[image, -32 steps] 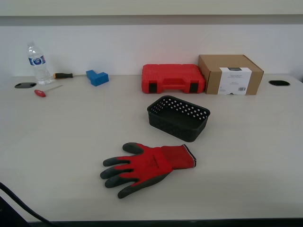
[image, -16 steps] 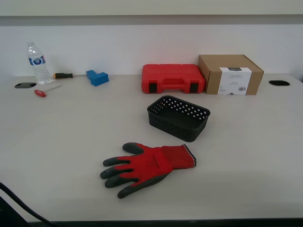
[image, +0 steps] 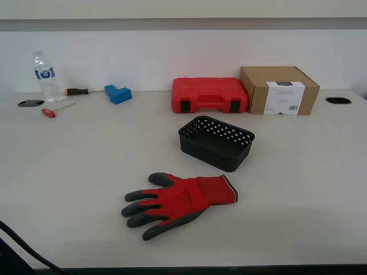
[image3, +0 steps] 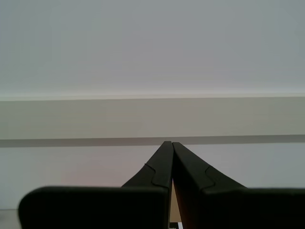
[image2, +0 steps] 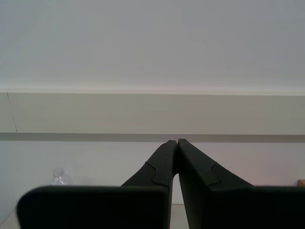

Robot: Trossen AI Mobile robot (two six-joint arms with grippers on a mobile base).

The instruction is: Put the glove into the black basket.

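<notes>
The red glove [image: 178, 197] with dark grey fingertips lies flat on the table near its front edge, fingers toward the exterior view's left. The black basket [image: 216, 142] stands empty just behind it, slightly to the exterior view's right. My first gripper [image3: 168, 144] is shut and empty, pointing at the wall. My second gripper [image2: 175, 142] is shut and empty, also pointing at the wall. Neither gripper shows in the exterior view.
A red tool case [image: 209, 94] and a brown cardboard box [image: 278, 90] stand at the back. A water bottle [image: 45, 77], two screwdrivers [image: 57, 109] and a blue block [image: 117, 93] are at the back of the exterior view's left. A dark cable [image: 23, 246] crosses the near corner.
</notes>
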